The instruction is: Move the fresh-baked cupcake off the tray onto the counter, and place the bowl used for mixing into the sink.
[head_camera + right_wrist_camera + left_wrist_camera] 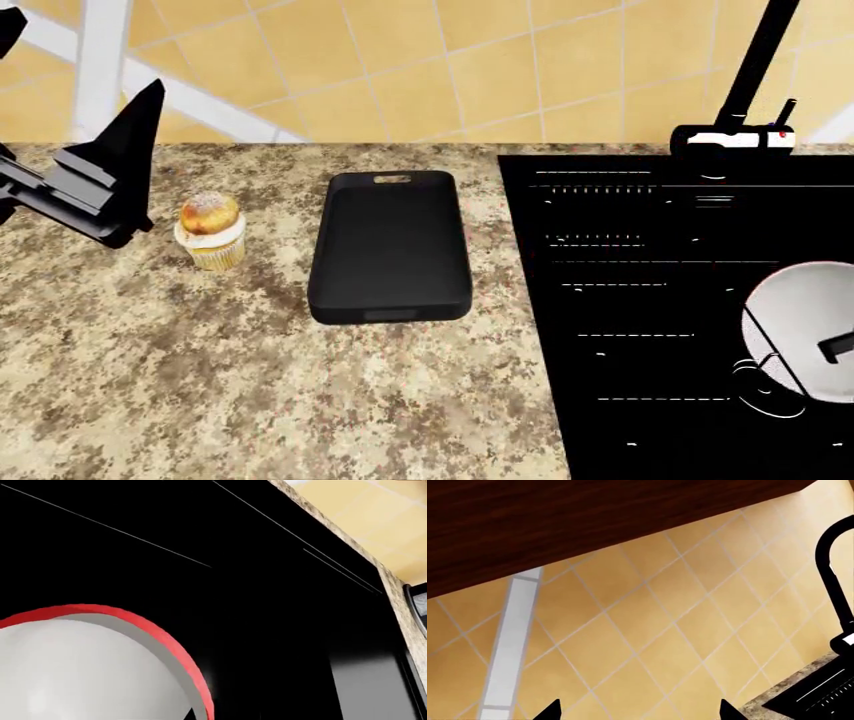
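The cupcake (pixel 211 232) stands upright on the speckled counter (pixel 267 400), just left of the black tray (pixel 390 245), which holds nothing. My left gripper (pixel 83 50) hovers open above and left of the cupcake; in its wrist view the left gripper (pixel 640 715) has its two tips wide apart with only wall tile between them. The bowl (pixel 801 330), white inside with a red rim (pixel 167 645), sits low in the black sink (pixel 641 300) at the right edge. My right gripper (pixel 210 715) is at the bowl's rim, one fingertip (pixel 190 715) inside; the other is lost against the black sink.
A black faucet (pixel 747 80) rises at the sink's back, also visible as the faucet (pixel 834 580) in the left wrist view. Tan tiled wall runs behind the counter. A dark wood cabinet (pixel 560 520) hangs overhead.
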Tool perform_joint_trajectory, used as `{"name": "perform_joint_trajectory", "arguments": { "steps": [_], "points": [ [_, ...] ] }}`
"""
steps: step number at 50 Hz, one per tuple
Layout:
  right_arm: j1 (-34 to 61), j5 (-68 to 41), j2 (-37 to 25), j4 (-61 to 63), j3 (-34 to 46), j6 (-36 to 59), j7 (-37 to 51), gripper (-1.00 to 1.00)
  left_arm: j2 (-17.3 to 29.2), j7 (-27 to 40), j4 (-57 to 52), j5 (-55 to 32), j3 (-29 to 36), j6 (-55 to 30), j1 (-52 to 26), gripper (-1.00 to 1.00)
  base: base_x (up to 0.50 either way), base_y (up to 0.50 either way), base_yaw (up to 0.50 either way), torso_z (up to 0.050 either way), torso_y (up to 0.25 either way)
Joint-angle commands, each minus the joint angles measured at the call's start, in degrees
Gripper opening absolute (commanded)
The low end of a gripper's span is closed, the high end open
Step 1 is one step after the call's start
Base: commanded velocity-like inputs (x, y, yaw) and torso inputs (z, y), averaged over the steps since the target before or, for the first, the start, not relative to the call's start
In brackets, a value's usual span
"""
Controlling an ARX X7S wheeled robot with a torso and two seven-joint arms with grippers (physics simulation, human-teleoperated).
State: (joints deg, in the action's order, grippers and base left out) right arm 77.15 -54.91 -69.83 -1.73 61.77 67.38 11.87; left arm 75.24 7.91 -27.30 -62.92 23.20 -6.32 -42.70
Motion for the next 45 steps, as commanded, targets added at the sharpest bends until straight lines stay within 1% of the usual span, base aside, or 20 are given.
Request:
{"name": "perform_joint_trajectory", "arguments": {
  "steps": [1,9,16,31,32,33,36,40,41,45],
  "points": [
    [0.7,3.4,0.1,0.0,1.8,1.8,-0.8,-1.00,-0.3,-0.2,0.1,0.6,0.1,-0.4,0.0,1.00,0.00,0.00,0.00,0.000,0.000],
    [-0.5,4.6,0.7,-1.9,2.7,-0.7,-2.0,-1.00,-0.5,0.2,-1.0,0.1,0.1,-2.2,-1.3,1.00,0.00,0.00,0.00,0.000,0.001],
    [-0.9,4.9,1.1,-2.0,3.2,-0.9,-2.5,-1.00,-0.6,0.5,-1.3,0.4,0.1,-3.1,-1.8,1.00,0.00,0.00,0.00,0.000,0.000],
    [-0.9,5.3,1.0,-0.1,4.6,-0.4,-5.0,-1.00,0.2,0.6,-1.8,0.0,-0.4,-2.3,-0.6,1.00,0.00,0.00,0.00,0.001,0.001],
    [-0.9,5.8,0.9,0.3,5.6,-0.1,-6.4,-1.00,0.2,0.6,-1.8,0.1,-0.4,-2.2,-0.5,1.00,0.00,0.00,0.00,0.000,0.000],
    [-1.1,5.1,0.9,-0.1,4.6,-0.6,-5.2,-1.00,0.2,0.7,-1.8,0.2,-0.4,-2.1,-0.4,1.00,0.00,0.00,0.00,0.000,0.000],
    [-0.9,5.4,0.9,0.4,5.2,0.1,-5.8,-1.00,0.3,0.9,-1.9,0.4,-0.4,-1.9,0.0,1.00,0.00,0.00,0.00,0.000,0.000],
    [-0.5,7.2,1.2,0.4,6.6,0.5,-7.0,-1.00,0.6,0.5,-1.4,0.8,-0.5,-0.8,1.1,1.00,0.00,0.00,0.00,0.000,0.003],
    [-0.7,6.9,1.3,-0.2,6.2,0.1,-6.8,1.00,0.7,0.4,-1.1,0.8,-0.5,-0.5,1.4,1.00,0.00,0.00,0.00,0.000,0.000],
    [-0.1,7.2,1.5,0.2,6.3,0.8,-6.6,1.00,0.9,0.3,-1.0,1.1,-0.6,0.1,1.9,1.00,0.00,0.00,0.00,0.000,0.000]
  ]
}}
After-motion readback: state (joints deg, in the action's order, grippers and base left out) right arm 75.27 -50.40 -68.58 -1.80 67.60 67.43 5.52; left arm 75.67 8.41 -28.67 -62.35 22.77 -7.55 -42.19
